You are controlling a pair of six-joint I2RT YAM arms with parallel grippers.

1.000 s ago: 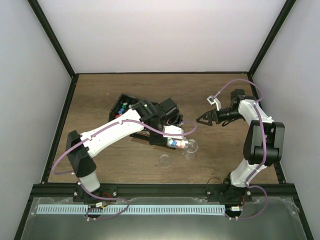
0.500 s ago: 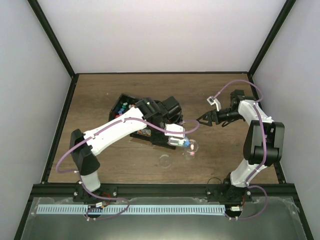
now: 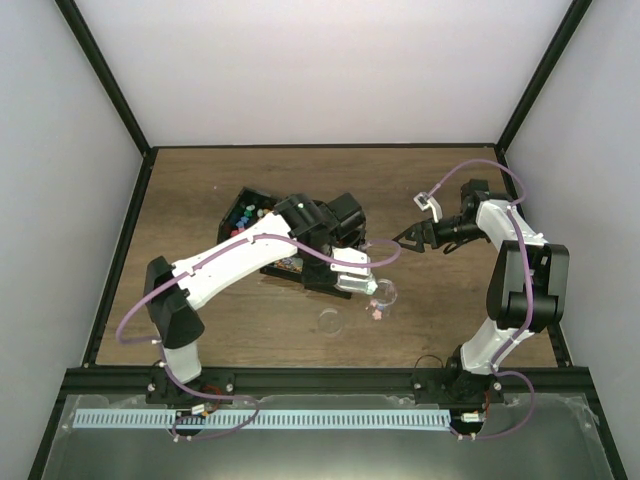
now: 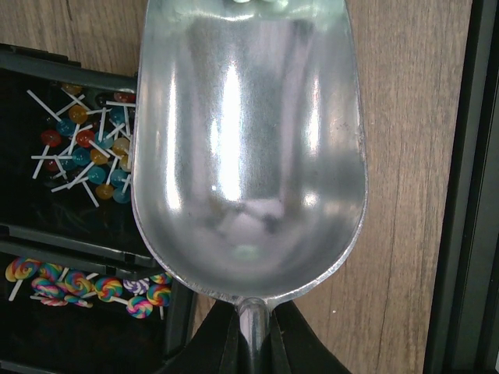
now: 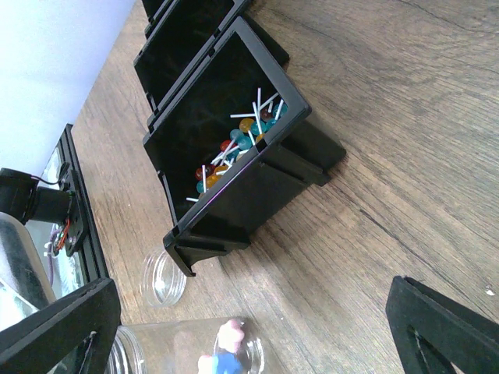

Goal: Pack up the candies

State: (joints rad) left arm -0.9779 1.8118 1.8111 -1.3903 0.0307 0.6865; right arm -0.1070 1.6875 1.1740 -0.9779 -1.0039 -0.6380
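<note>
My left gripper (image 3: pixel 338 258) is shut on the handle of the silver scoop (image 4: pixel 249 148), which looks empty; the handle sits between my fingers (image 4: pixel 253 339). The scoop's mouth is at the small clear jar (image 3: pixel 385 292). In the right wrist view the jar (image 5: pixel 164 351) holds pink and blue candies (image 5: pixel 222 352). The pink candies lie at the bottom of the jar. More multicoloured candies (image 3: pixel 240 215) fill a black bin. My right gripper (image 3: pixel 408 238) is open and empty, behind and to the right of the jar, its fingers (image 5: pixel 58 327) wide apart.
Black bins (image 3: pixel 268 238) stand under my left arm; those nearest hold ball lollipops (image 4: pixel 86 148) and swirl lollipops (image 4: pixel 93 287). The bin of ball lollipops also shows in the right wrist view (image 5: pixel 234 148). The jar's clear lid (image 3: pixel 330 321) lies on the wood in front of the bins.
The scoop has stayed at the jar's mouth and its candies have left it. Pink candies now lie in the jar. The right gripper has not moved.
</note>
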